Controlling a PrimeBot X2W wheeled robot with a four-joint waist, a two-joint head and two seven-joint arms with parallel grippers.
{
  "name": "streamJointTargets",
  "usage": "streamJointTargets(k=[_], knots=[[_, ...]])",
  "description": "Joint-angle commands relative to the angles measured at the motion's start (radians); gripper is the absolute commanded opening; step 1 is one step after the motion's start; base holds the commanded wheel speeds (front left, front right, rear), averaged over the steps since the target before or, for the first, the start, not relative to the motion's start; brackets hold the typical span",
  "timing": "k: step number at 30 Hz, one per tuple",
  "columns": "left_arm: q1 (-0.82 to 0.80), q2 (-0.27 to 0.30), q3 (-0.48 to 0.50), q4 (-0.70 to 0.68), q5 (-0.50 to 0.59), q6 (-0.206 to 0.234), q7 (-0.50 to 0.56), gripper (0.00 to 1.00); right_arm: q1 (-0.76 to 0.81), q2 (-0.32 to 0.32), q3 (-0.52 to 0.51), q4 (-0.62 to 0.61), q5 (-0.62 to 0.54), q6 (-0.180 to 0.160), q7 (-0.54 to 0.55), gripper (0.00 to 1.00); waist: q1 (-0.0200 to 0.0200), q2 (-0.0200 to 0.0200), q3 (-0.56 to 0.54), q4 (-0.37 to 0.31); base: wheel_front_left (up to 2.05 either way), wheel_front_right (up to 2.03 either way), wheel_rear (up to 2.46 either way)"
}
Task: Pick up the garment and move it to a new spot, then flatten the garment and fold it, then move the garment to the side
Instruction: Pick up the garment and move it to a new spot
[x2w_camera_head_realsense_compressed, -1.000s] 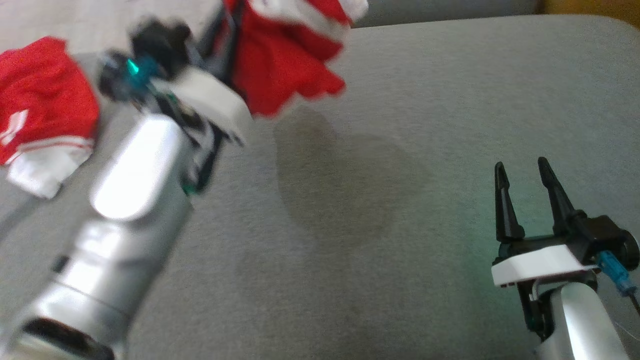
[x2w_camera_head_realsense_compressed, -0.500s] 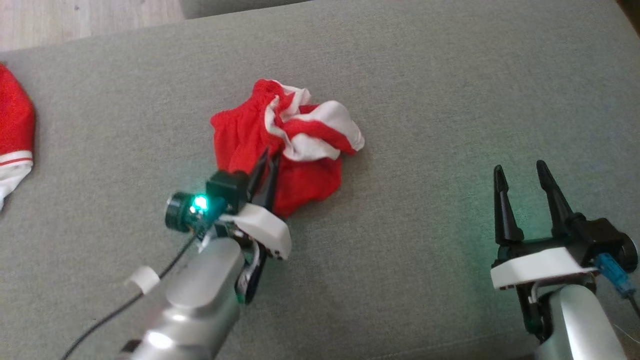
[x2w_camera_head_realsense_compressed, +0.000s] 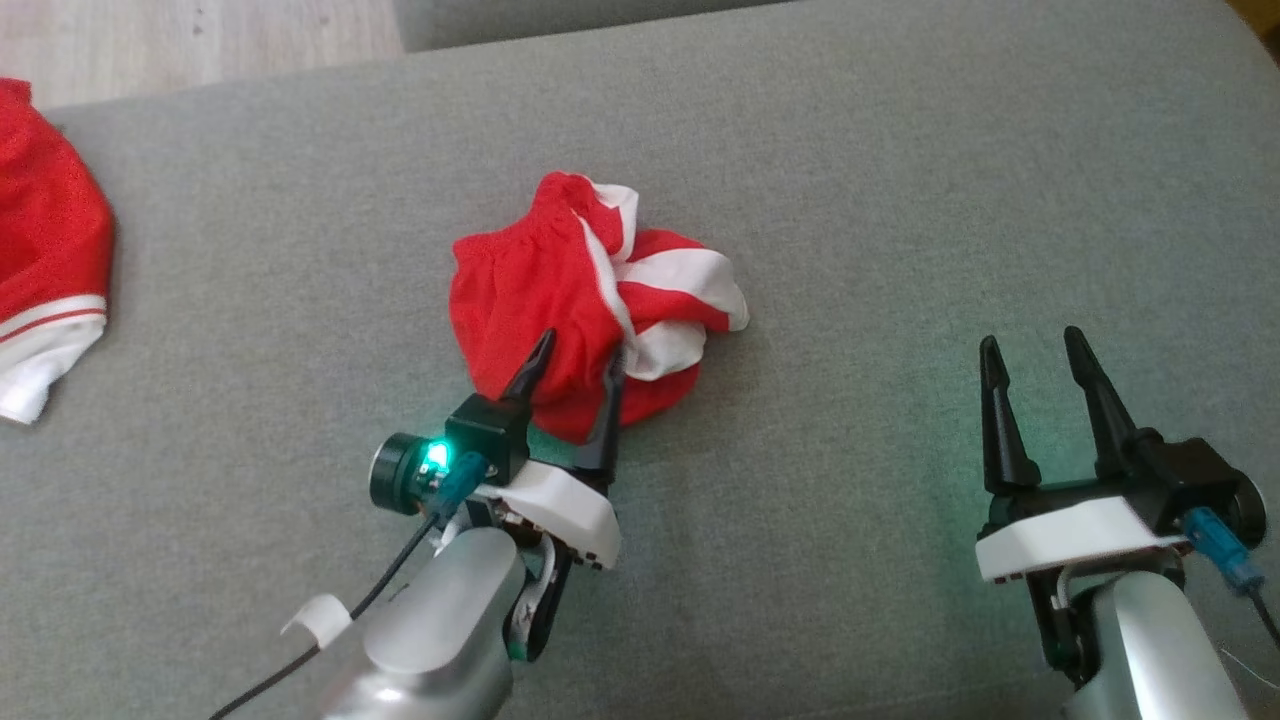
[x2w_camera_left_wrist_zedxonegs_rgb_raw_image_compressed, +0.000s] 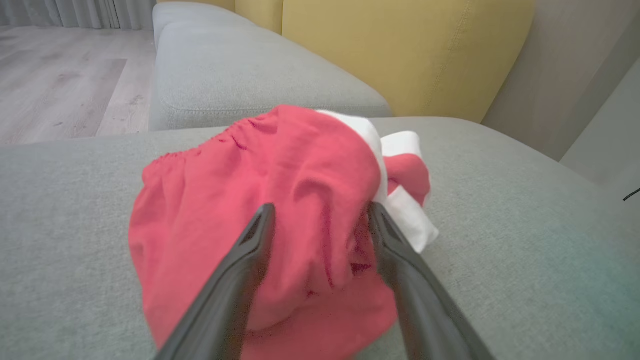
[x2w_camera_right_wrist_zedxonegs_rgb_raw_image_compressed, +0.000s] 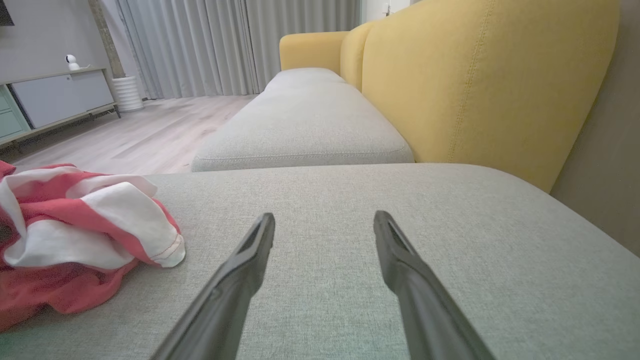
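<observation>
The garment (x2w_camera_head_realsense_compressed: 560, 290) is a crumpled red piece with white bands, lying in a heap on the grey cushion (x2w_camera_head_realsense_compressed: 900, 200). My left gripper (x2w_camera_head_realsense_compressed: 580, 350) stands open at its near edge, one finger on either side of a red fold. In the left wrist view the garment (x2w_camera_left_wrist_zedxonegs_rgb_raw_image_compressed: 250, 175) bulges between the spread fingers of the left gripper (x2w_camera_left_wrist_zedxonegs_rgb_raw_image_compressed: 321, 210). My right gripper (x2w_camera_head_realsense_compressed: 1031, 342) is open and empty over bare cushion, well right of the heap. From the right wrist the garment (x2w_camera_right_wrist_zedxonegs_rgb_raw_image_compressed: 75, 225) lies to the left of the right gripper (x2w_camera_right_wrist_zedxonegs_rgb_raw_image_compressed: 324, 217).
A second red and white garment (x2w_camera_head_realsense_compressed: 50, 250) lies at the cushion's left edge. Wooden floor (x2w_camera_head_realsense_compressed: 200, 40) runs beyond the far left edge. A yellow backrest (x2w_camera_right_wrist_zedxonegs_rgb_raw_image_compressed: 475, 75) rises along the cushion's right side, and another grey cushion (x2w_camera_right_wrist_zedxonegs_rgb_raw_image_compressed: 305, 125) adjoins ahead.
A second ago my left gripper carried the garment through the air. It set it down mid-cushion and its fingers have spread apart. The head view shifted; the right arm stayed put.
</observation>
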Motion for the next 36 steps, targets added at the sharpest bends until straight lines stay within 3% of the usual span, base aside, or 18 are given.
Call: streamJointTargets(k=[1,12,24,29,36], knots=[[-0.008,0.001,0.037,-0.040,0.012,0.006,-0.012,1.00,-0.016,-0.004,0.022,-0.026,0.007,-0.001,-0.011,1.00,0.0000,-0.0001,-0.011,0.005,0.00,0.00,0.00],[0.090,0.049,0.128,-0.173,0.052,0.011,-0.012,1.00,0.024,-0.004,-0.002,-0.018,-0.008,-0.001,-0.011,1.00,0.0000,-0.0001,-0.138,0.058,0.00,0.00,0.00],[0.369,0.149,0.242,-0.367,0.037,0.065,-0.012,1.00,0.128,-0.004,0.021,-0.027,0.020,-0.001,-0.011,1.00,0.0000,-0.0001,-0.213,0.103,0.00,0.00,0.00],[0.456,0.160,0.290,-0.420,0.031,0.091,-0.012,1.00,0.155,-0.004,0.030,-0.030,0.038,-0.001,-0.011,1.00,0.0000,-0.0001,-0.217,0.110,0.00,0.00,0.00],[0.524,0.151,0.327,-0.464,0.035,0.093,-0.012,1.00,0.169,-0.004,0.042,-0.021,0.054,-0.001,-0.011,1.00,0.0000,-0.0001,-0.221,0.120,0.00,0.00,0.00]])
